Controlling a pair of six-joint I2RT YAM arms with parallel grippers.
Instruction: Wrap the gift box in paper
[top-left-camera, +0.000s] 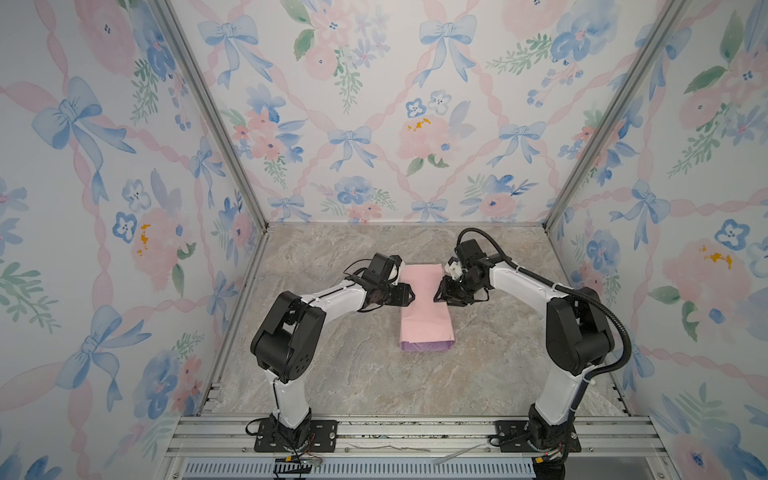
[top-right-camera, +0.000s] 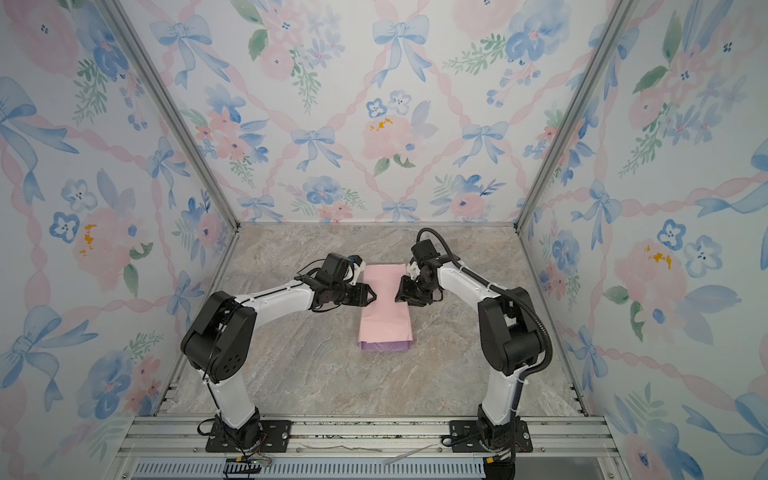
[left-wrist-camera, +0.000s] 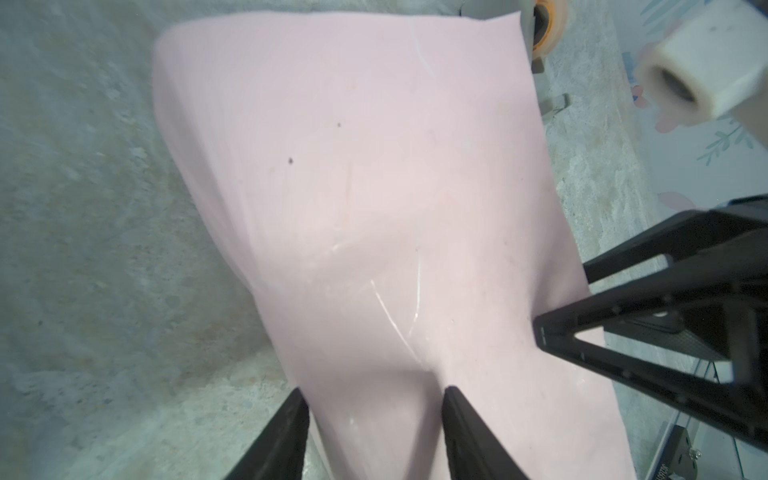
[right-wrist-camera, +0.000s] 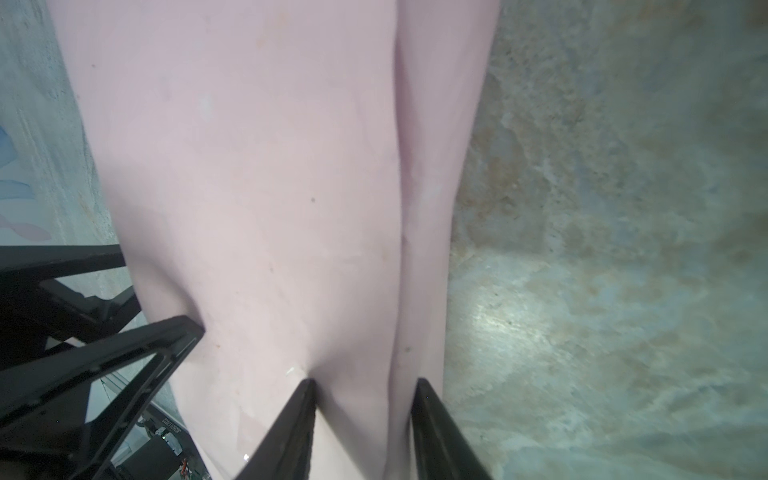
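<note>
Pressing in from opposite long sides of the folded thin paper (top-left-camera: 424, 316), pale pink on its outer face and lilac at its near end, the black left gripper (top-left-camera: 409, 296) and black right gripper (top-left-camera: 437, 296) meet it about midway along. Both sets of fingers (left-wrist-camera: 465, 424) (right-wrist-camera: 291, 424) stand partly spread. Their tips dent the paper rather than pinch it, probably to hold the overlapped flaps flat. The small dark navy gift box is hidden, most likely inside the paper's thicker near end. Under the paper lies the marbled grey stone worktop (top-left-camera: 332, 374).
</note>
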